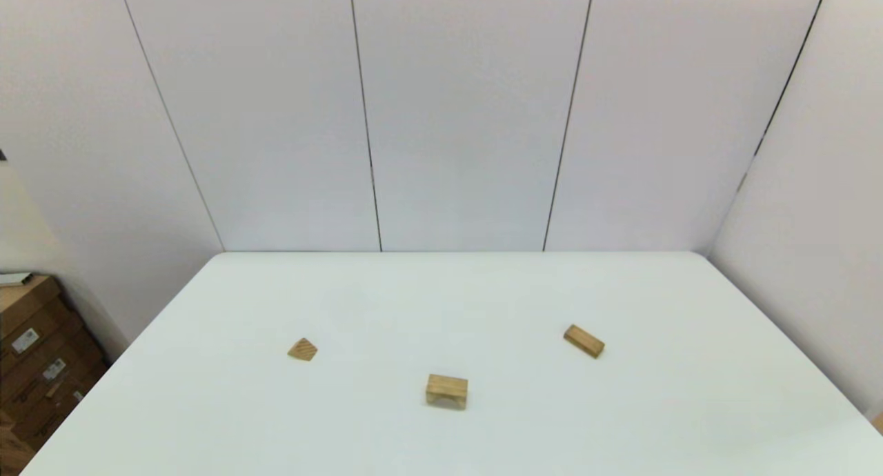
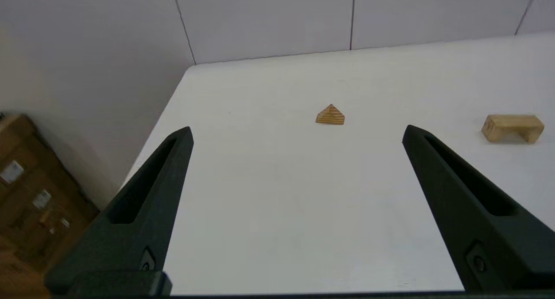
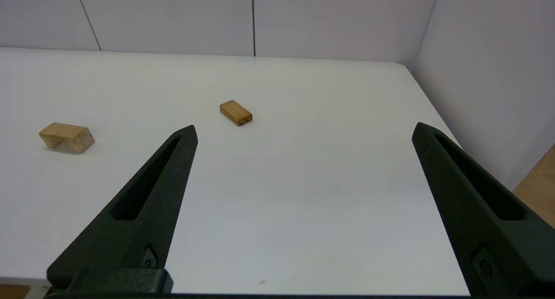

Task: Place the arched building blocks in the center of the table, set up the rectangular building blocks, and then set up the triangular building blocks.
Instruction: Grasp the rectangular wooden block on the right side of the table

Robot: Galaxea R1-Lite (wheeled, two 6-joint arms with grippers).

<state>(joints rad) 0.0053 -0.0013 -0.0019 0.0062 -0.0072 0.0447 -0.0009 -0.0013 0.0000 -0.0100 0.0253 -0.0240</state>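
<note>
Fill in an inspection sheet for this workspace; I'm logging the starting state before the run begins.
Surface: white table, bare apart from three blocks.
Job's things: arched block near the middle, notch down; rectangular block lying flat to its right; triangular block to its left; all apart.
Clutter: nothing seen.
Grippers: left gripper and right gripper open, empty, held back over the table's near edge.
Cables: nothing seen.
Surroundings: pale panel walls; cardboard boxes beside the table's left.

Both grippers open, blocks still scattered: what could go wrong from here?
1. The triangular block is small with sloped faces; the left gripper fingers might slip off it.
2. The rectangular block lies flat and skewed; the right gripper may need realigning.
3. The arched block rests on two narrow feet; stacking could tip it.
</note>
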